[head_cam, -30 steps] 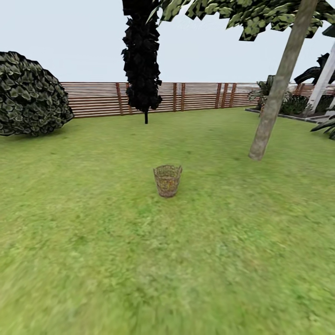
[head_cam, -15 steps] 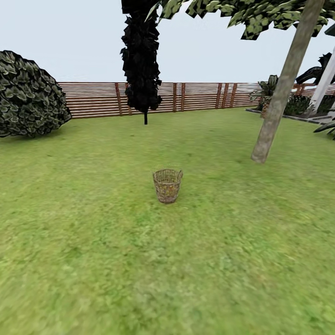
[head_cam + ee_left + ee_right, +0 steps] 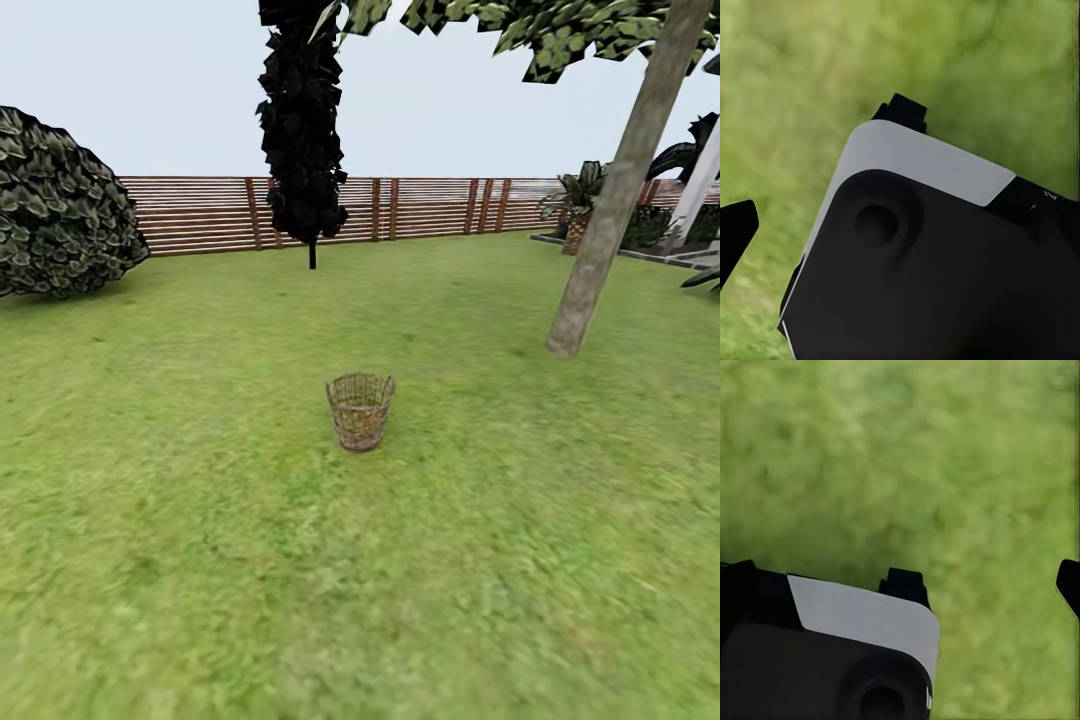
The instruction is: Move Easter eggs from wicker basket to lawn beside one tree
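Blurred lawn is seen in both wrist views behind dark-and-white robot housing. A black tip shows at the left wrist view's edge, another at the right's — whether either claw is spread or pressed together cannot be told.

In the head view, open grass lies nearest. The basket is seen upright mid-lawn; eggs cannot be made out through the weave. Beyond it, to the right, the tree leans — trunk base well apart from the basket. Farthest: bush at left, cypress, slat fence.
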